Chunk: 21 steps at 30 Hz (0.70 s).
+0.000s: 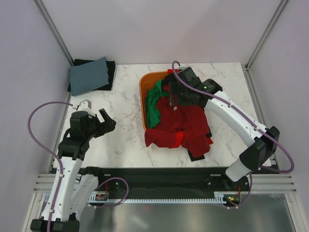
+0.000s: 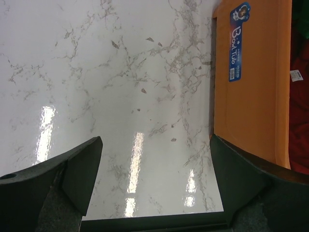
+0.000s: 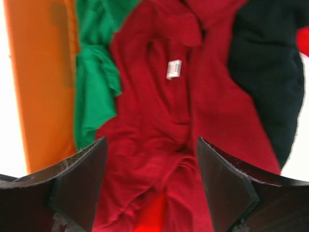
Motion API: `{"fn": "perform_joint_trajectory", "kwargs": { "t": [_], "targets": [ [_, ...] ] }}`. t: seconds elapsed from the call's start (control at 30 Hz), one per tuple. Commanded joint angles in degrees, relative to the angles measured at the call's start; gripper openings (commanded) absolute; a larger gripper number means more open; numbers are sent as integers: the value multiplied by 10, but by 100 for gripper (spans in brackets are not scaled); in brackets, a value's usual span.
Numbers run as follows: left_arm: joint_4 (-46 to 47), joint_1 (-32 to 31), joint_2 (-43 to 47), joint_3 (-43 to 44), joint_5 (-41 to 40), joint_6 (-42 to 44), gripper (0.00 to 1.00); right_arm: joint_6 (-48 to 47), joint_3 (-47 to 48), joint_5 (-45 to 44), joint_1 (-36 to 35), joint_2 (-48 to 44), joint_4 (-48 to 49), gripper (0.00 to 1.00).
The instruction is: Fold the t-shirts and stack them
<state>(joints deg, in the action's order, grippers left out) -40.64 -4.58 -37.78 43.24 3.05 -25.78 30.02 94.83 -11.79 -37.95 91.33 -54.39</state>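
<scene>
Pick-up in hand: right gripper (image 3: 150, 147) is held wide above the dark red t-shirt (image 3: 154, 101); descent and closure are required. Left gripper (image 2: 155, 142) likewise wide, empty.

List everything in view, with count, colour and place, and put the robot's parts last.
table: one, white marble, under everything
tub: one, orange, far centre of the table
green t-shirt: one, green, in the tub, left side
dark red t-shirt: one, dark red, spilling over the tub's near end
bright red t-shirt: one, bright red, peeking out among the dark red cloth
black t-shirt: one, black, near right of the pile
folded cloths: two, blue-grey on black, far left corner
left tool: one, black, open, over bare table
right tool: one, black, open, above the shirts
</scene>
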Motion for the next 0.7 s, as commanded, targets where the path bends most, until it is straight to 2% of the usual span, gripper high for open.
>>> {"fn": "perform_joint_trajectory", "kwargs": {
  "t": [0.0, 0.23, 0.53, 0.67],
  "targets": [
    [2, 4, 10, 16, -14, -11, 99, -21, -21, -12, 5, -37, 0, 79],
    [2, 4, 10, 14, -10, -12, 99, -31, -52, -63, 16, -34, -6, 77],
    [3, 4, 14, 13, -9, -11, 99, -58, -33, -122, 36, -10, -28, 74],
    [3, 4, 14, 13, -8, -12, 99, -60, -54, -122, 35, -12, -30, 72]
  ]
}}
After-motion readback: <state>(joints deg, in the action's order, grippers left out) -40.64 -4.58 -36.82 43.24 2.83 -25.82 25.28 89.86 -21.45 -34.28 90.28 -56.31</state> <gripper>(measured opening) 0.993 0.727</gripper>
